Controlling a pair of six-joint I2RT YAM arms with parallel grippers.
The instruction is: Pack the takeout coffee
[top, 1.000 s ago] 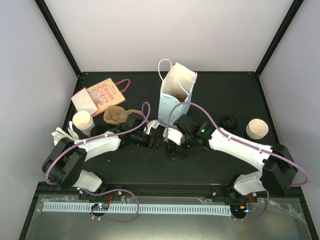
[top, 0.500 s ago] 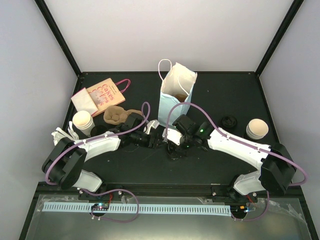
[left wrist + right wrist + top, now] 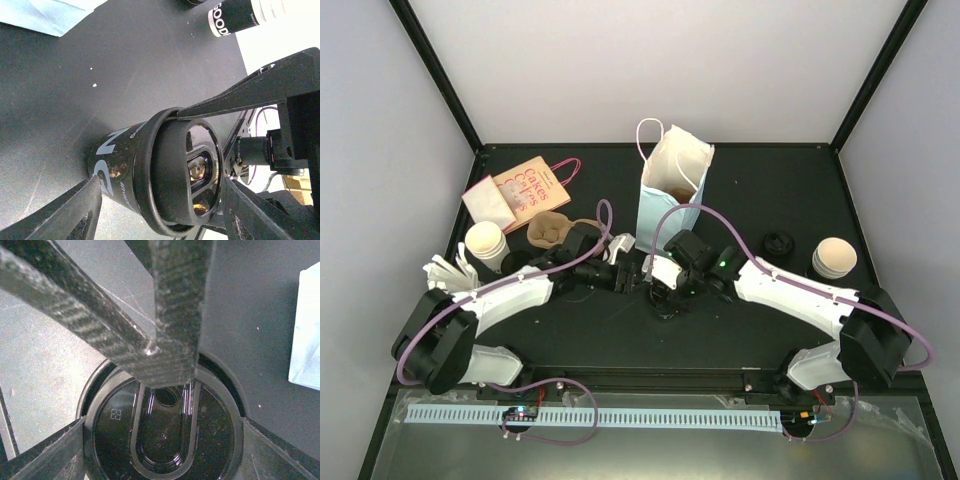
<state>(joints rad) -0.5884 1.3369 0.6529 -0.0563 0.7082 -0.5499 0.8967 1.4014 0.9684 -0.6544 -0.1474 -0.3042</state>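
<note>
The black takeout coffee cup stands on the table with its black lid on, between both arms in the top view. My left gripper straddles it from the side. One of its fingers lies against the cup wall and the other finger sits by the lid rim. My right gripper comes down from above, a finger against the lid's rim on each side. The white and blue paper bag stands open just behind.
A cream-lidded cup stands at the left and another one at the right. A loose black lid lies near the right-hand cup. A brown cup carrier and a pink "Cakes" bag lie at the back left.
The left arm has swung a little, taking its gripper slightly up and left beside the cup. The right gripper has edged left over the lid and its jaws have narrowed.
</note>
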